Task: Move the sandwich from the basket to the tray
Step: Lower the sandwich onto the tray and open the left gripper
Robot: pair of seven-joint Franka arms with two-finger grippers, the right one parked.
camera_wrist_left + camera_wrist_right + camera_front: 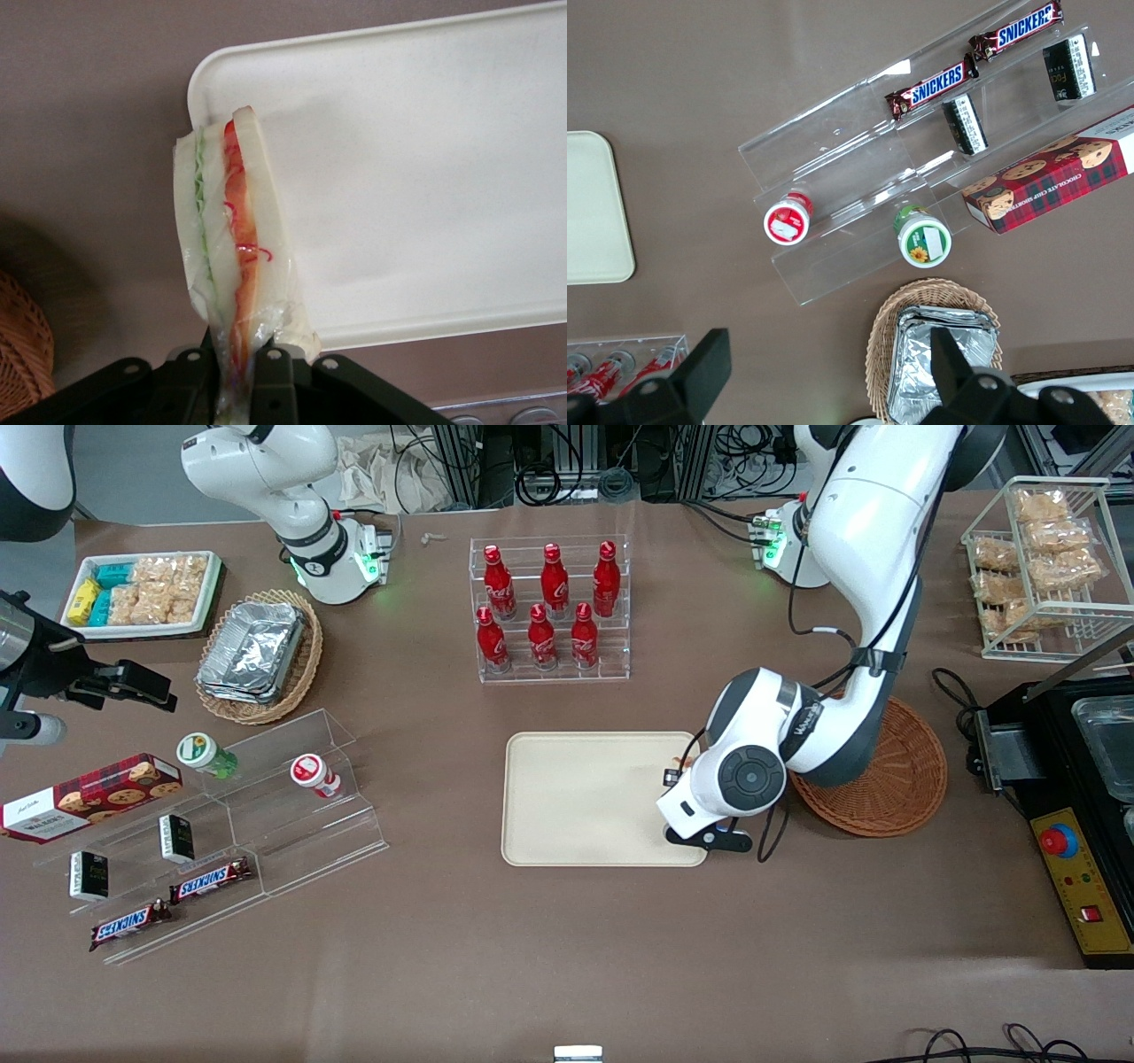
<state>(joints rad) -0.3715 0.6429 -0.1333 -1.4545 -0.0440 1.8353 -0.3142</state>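
The hand [235, 367] grips the plastic-wrapped sandwich [232, 266] over the cream tray's [585, 797] 3 o'clock edge, with the brown wicker basket [904, 779] just beside on the desk [567, 957].

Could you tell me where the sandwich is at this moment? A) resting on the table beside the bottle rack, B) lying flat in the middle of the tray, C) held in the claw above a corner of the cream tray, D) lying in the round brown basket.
C: the wrist view shows the claw shut on the sandwich, which hangs over a corner of the tray, clear of the basket.
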